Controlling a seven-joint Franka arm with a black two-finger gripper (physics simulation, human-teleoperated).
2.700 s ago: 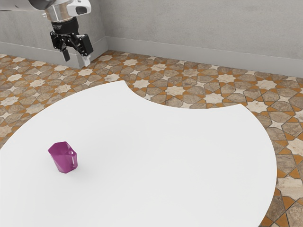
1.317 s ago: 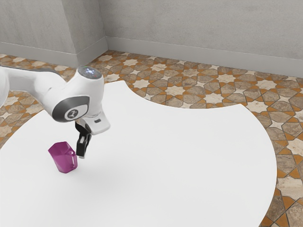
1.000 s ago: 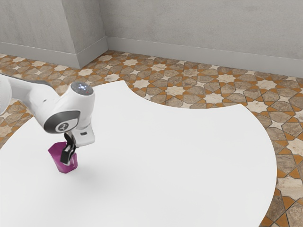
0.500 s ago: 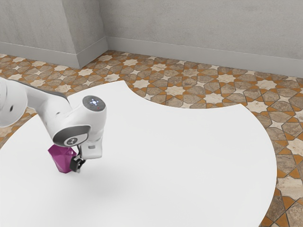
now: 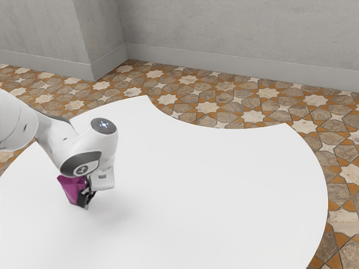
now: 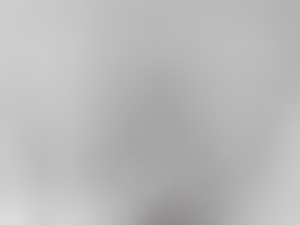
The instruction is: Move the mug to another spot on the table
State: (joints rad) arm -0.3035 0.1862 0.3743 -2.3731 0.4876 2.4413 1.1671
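White arm (image 5: 25,131) bent low, hand (image 5: 86,196) pointing downward

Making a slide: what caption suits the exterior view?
Black two-finger tool at a faceted magenta mug on a white table.

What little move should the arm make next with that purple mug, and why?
Probably a slight lift, once the hold is sure: the end effector is down against the mug, which stands on the table, and bare tabletop lies toward the exterior view's right.
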